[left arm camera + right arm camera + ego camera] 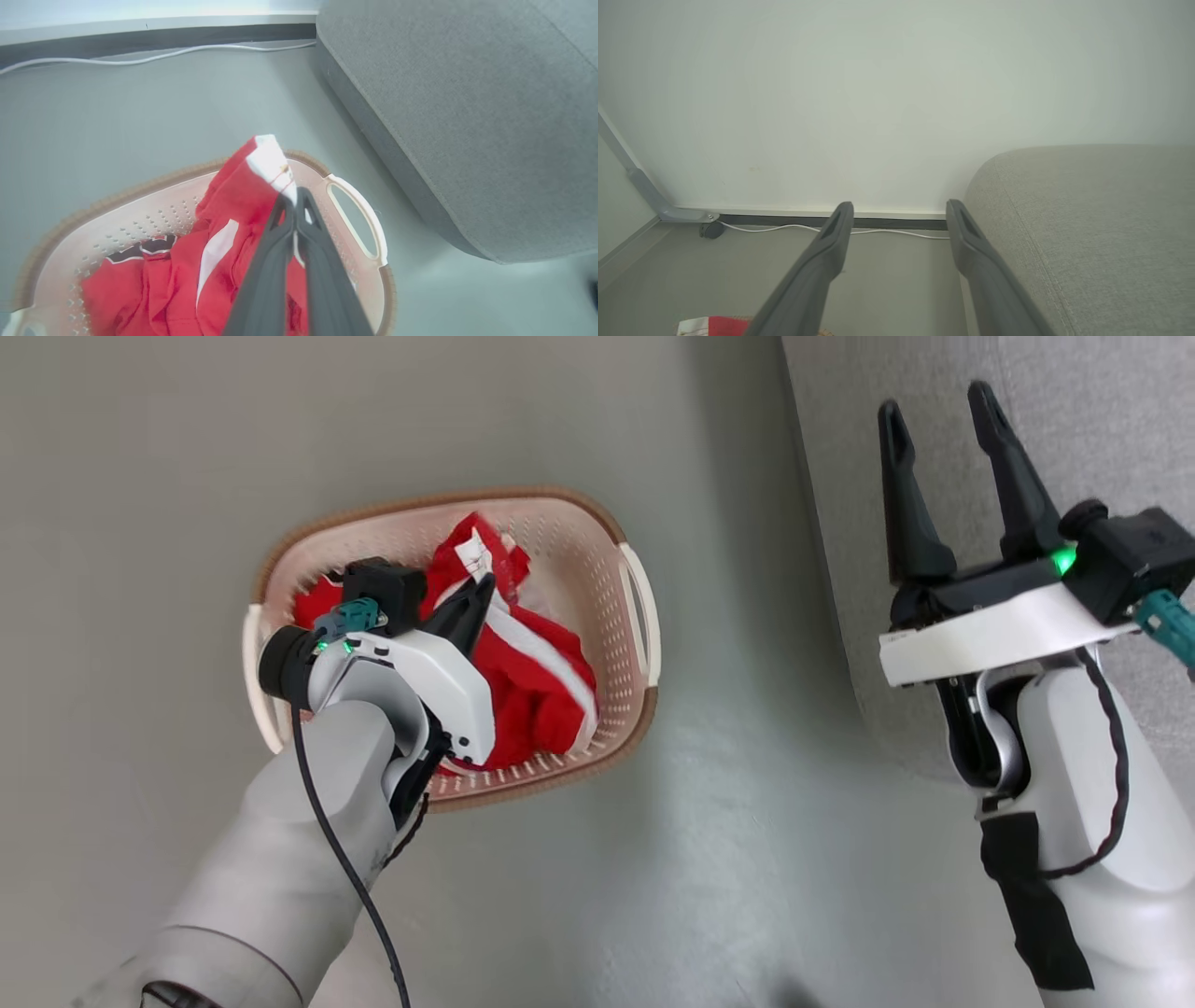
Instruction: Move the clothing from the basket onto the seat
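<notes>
The cream basket (569, 537) with a brown rim stands on the grey floor, holding the red and white clothing (537, 672). My left gripper (481, 593) is over the basket, shut on a red garment with a white band (268, 163), whose pinched end stands up above the pile (154, 280). The basket's rim (121, 191) and white handle (369, 219) show in the left wrist view. The grey seat (1102, 420) lies to the right. My right gripper (943, 420) hangs open over its edge, with nothing between the fingers (831, 252).
A white cable (154, 56) runs along the dark skirting (896, 223) at the foot of the pale wall. A metal frame leg with a caster (710, 229) stands at the far left. Bare grey floor (738, 859) separates basket and seat (467, 116).
</notes>
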